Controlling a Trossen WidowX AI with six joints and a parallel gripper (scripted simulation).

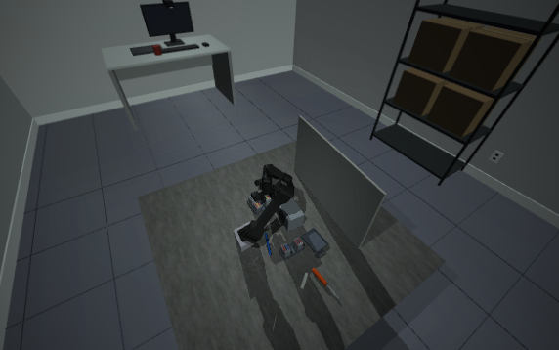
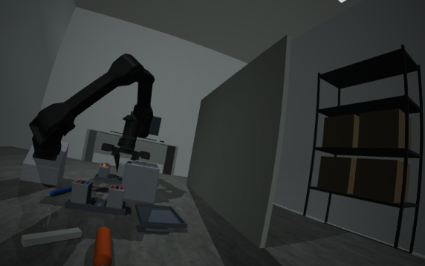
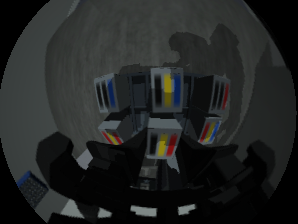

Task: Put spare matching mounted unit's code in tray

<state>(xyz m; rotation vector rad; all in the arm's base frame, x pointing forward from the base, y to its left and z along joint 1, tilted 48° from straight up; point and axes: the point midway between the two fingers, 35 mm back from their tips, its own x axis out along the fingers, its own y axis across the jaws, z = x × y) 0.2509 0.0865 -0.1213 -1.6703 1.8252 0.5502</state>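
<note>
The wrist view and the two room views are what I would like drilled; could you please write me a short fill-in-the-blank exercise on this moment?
1. The gripper is shut on a spare whose stripes are black, yellow and ____.
2. The dark tray holds ____ spares.
3. In the exterior view, the nearest thing on the mat is an ____ cylinder.
4. The black shelf rack carries brown ____.

Missing words: red; no; orange; boxes
</note>
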